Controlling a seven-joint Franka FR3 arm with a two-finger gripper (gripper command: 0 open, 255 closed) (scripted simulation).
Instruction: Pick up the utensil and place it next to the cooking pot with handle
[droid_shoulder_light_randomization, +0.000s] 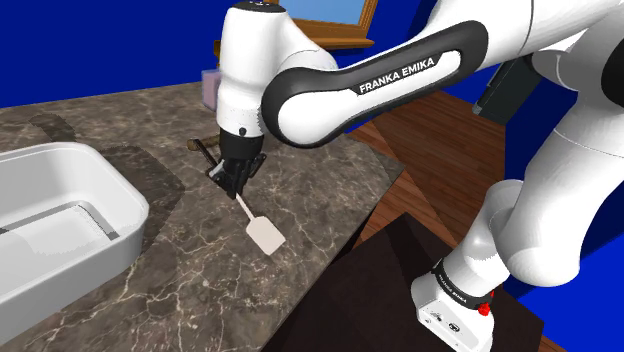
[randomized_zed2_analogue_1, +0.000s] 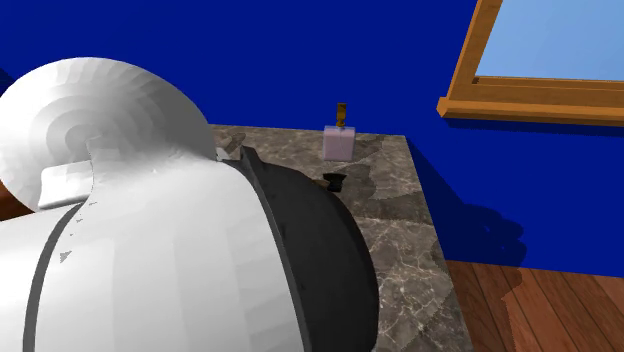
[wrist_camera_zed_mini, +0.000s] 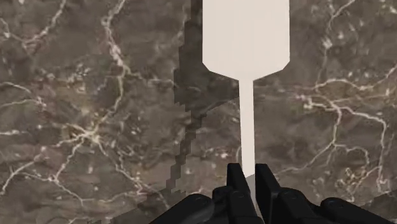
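A white spatula (droid_shoulder_light_randomization: 264, 235) with a thin handle and a flat blade hangs slanted just over the dark marble counter (droid_shoulder_light_randomization: 150, 300). My black gripper (droid_shoulder_light_randomization: 236, 188) is shut on the top of its handle. In the wrist view the fingers (wrist_camera_zed_mini: 236, 184) clasp the thin handle, and the spatula (wrist_camera_zed_mini: 247, 38) casts a shadow off to one side on the counter (wrist_camera_zed_mini: 83, 127). A small dark thing with a handle (droid_shoulder_light_randomization: 203, 147) sits just behind the gripper, partly hidden by it. It appears again as a small dark shape (randomized_zed2_analogue_1: 334, 181) past the arm's big white and dark joint (randomized_zed2_analogue_1: 150, 260).
A white sink basin (droid_shoulder_light_randomization: 60, 215) takes up the counter's left in the shoulder view. A lavender box with a brown top (randomized_zed2_analogue_1: 340, 140) stands at the counter's far edge by the blue wall. The counter's right edge drops to a wooden floor (droid_shoulder_light_randomization: 440, 130).
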